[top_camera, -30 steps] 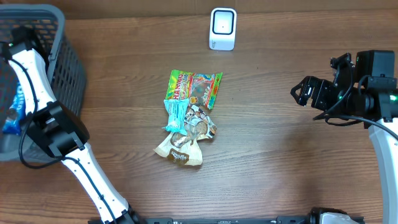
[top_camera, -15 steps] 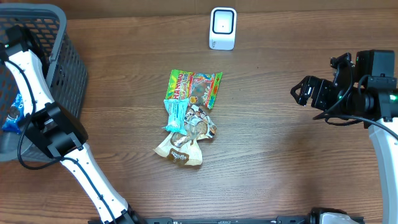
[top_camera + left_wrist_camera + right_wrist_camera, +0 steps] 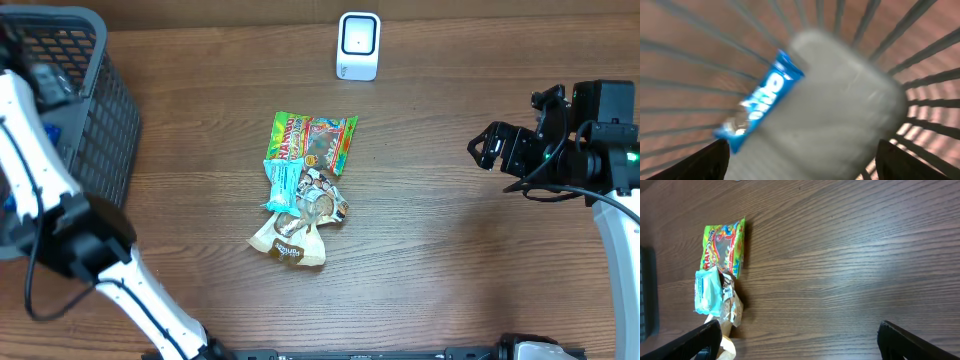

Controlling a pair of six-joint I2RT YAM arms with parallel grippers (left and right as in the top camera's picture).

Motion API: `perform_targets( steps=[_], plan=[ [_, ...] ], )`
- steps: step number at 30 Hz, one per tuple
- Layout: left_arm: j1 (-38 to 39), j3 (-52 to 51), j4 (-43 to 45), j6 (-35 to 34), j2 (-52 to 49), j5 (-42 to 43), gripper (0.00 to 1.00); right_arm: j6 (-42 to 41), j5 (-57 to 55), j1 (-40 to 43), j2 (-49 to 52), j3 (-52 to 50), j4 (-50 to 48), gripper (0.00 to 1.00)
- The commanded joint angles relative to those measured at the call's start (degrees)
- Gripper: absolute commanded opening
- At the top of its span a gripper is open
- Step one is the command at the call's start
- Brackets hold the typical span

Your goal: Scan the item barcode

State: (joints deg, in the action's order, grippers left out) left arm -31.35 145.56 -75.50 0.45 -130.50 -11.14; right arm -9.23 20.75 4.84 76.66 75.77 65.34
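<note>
Since left arm [image 3: 38,175] swung across basket [image 3: 112,120], left pincer [image 3: 805,164] spread, right pincer [image 3: 802,342] spread.

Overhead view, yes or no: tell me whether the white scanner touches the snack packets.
No, the white scanner stands apart, with a stretch of bare table between it and the snack packets.

White arm links [image 3: 150,300], black joints [image 3: 85,235], black right gripper [image 3: 479,150], looping black cables [image 3: 545,190]

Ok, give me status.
Left claw open over the basket, blue packet below. Right claw open, empty. Snack packets piled mid-table. Nothing between them and scanner.
</note>
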Motion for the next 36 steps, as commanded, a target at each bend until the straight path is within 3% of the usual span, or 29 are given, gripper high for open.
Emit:
perform_targets(
  steps=[1, 6, 14, 22, 36],
  plan=[
    [-3.0, 0.7, -0.3, -0.8, 4.5, 0.6, 0.85, 0.1, -0.1, -0.3, 0.0, 1.5, -0.5, 1.00],
    [-8.6, -1.2, 2.4, 2.6, 3.8, 3.0, 0.82, 0.3, -0.1, -0.3, 0.0, 1.4, -0.6, 1.00],
    [-12.2, -13.0, 14.5, 16.4, 3.6, 15.7, 0.84, 0.2, -0.1, -0.3, 0.0, 1.4, -1.2, 1.00],
    [-12.0, -24.2, 22.8, 26.6, 3.6, 13.0, 0.79, 0.0, -0.1, -0.3, 0.0, 1.5, -1.2, 1.00],
    [-12.3, -38.1, 40.6, 33.0, 2.5, 9.1, 0.91, -0.9, -0.1, -0.3, 0.0, 1.5, -1.0, 1.00]
  ],
)
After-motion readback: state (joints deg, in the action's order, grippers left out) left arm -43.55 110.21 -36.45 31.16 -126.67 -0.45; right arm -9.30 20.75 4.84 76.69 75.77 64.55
